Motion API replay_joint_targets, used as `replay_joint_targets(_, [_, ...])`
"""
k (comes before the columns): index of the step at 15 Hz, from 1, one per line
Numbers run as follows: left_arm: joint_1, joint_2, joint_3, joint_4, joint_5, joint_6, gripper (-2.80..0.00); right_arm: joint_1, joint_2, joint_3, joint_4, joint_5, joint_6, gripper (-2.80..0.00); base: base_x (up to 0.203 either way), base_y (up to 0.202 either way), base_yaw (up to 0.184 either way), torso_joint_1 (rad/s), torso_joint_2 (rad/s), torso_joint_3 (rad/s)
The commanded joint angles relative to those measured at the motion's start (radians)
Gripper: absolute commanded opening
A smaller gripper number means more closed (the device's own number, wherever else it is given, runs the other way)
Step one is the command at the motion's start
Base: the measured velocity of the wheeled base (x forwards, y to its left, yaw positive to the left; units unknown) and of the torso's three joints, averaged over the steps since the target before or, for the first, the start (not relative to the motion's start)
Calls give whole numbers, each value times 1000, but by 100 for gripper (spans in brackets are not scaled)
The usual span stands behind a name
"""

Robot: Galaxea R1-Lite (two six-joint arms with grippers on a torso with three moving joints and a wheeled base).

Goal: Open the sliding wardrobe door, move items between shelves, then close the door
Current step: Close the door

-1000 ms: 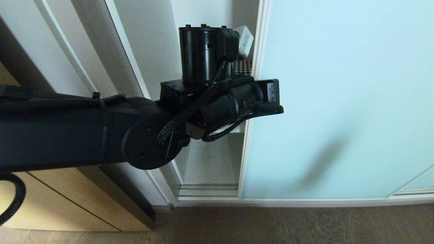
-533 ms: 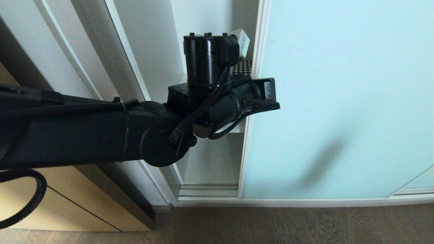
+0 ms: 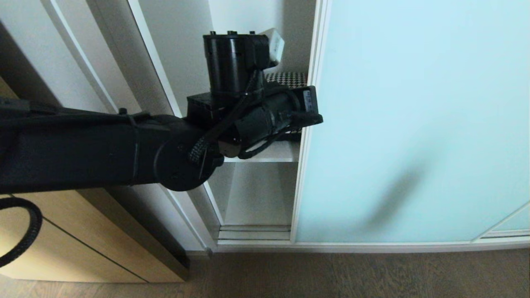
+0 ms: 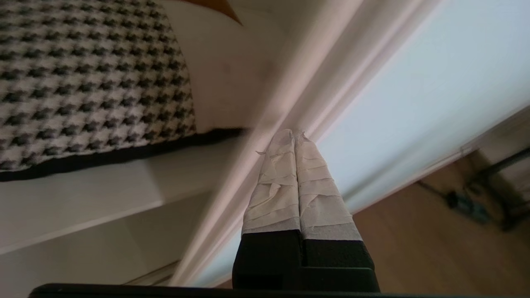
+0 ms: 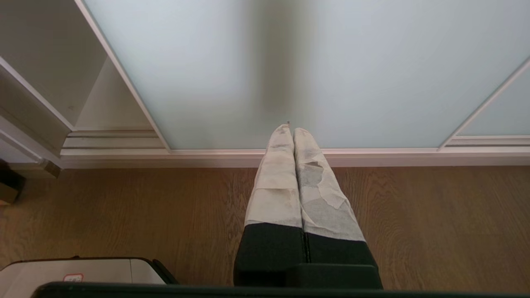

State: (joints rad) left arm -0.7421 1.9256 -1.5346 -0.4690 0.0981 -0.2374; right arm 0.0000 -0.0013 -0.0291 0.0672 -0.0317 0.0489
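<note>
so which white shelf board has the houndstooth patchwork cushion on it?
The upper white shelf board, level with the left gripper: the houndstooth patchwork cushion lies on it. The lower white compartment floor shows nothing.

Wooden floor and a pale cabinet beside a white frame

A brown wood-grain plank floor [image 3: 352, 275] runs along the bottom, meeting a white base rail [image 3: 352, 247]. At the left stands a light wooden cabinet front [image 3: 78, 256] with a dark seam across it. Beside it rises a white upright frame post [image 3: 143, 62]. Soft daylight leaves a blurred grey shadow.
</note>
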Motion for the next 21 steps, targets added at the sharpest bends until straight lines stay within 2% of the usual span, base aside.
replay_joint_targets(1, [-7,-71,30,-2,-10,-4,-280,0,1,0,0,-1,0,-280,0,0,0,0,0,0])
replay_joint_targets(5, [-60,-216,114,-4,-50,-6,-280,0,0,0,0,-1,0,-280,0,0,0,0,0,0])
replay_joint_targets(9, [-142,-286,146,11,-138,-8,-280,0,0,0,0,-1,0,-280,0,0,0,0,0,0])
replay_joint_targets(11, [-144,-242,127,21,-170,-19,-280,0,1,0,0,-1,0,-280,0,0,0,0,0,0])
replay_joint_targets(14, [-138,-138,87,23,-224,-105,-280,0,0,0,0,-1,0,-280,0,0,0,0,0,0])
replay_joint_targets(19, [-119,17,35,2,-233,-131,-280,0,0,0,0,-1,0,-280,0,0,0,0,0,0])
replay_joint_targets(21, [-106,55,35,-40,-230,-136,-280,0,0,0,0,-1,0,-280,0,0,0,0,0,0])
